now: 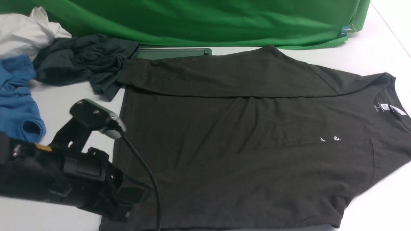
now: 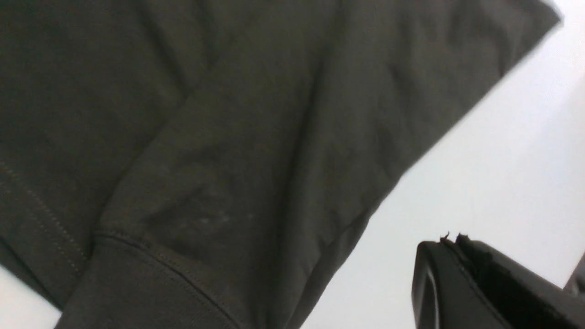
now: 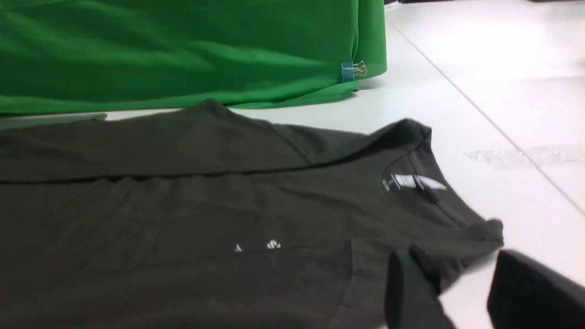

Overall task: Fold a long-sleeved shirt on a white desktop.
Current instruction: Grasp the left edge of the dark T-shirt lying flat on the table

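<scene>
The white table [image 1: 369,57] fills the front view, with a green cloth backdrop [image 1: 205,22] hung along its far edge. The long-sleeved shirt [image 1: 244,134] lies flat across the middle and right of the table. Its long axis runs left to right, with the neck toward the robot's right and the hem toward its left. Both sleeves are folded in over the body. The far one lies along the far edge with its cuff pointing left, and the near one lies across the chest.

At the far left, a dark grey garment [image 1: 80,61], a blue shirt [image 1: 16,96] and a white cloth [image 1: 22,32] sit in a loose heap, and the grey one touches the far sleeve's cuff.

The left end effector [image 1: 130,202] is at the shirt's near left hem corner. Its fingers are pressed together with nothing between them, and the near sleeve's cuff is just beside them. The right end effector [image 3: 457,278] is spread at the near shoulder by the neck. Whether any cloth reaches into its gap, or touches its fingers, is hard to judge.

The white neck label [image 1: 383,107] sits inside the collar. The chest print [image 1: 334,139] is half covered by the near sleeve. A blue binder clip [image 1: 346,30] pins the backdrop's right corner.
</scene>
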Motion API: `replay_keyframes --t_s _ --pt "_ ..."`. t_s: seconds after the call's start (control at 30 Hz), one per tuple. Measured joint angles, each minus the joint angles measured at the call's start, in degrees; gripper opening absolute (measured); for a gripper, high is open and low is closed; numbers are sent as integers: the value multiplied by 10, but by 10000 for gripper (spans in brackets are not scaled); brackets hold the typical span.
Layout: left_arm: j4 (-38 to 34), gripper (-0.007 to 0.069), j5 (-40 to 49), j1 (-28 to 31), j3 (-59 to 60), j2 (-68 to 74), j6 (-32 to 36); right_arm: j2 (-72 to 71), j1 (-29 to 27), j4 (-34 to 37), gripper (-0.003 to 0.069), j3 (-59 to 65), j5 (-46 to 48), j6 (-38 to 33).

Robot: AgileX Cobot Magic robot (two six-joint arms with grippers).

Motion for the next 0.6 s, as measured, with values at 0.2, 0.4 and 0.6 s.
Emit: replay_keyframes --t_s 0.2,0.4,0.6 --pt "79 20 12 -1 -16 26 -45 0 0 92 240 0 -81 186" --pt "91 20 -4 -4 -16 35 -69 0 8 114 240 -5 -127 300" --pt "113 20 -4 -40 -22 60 -70 71 111 117 240 -169 77 161"
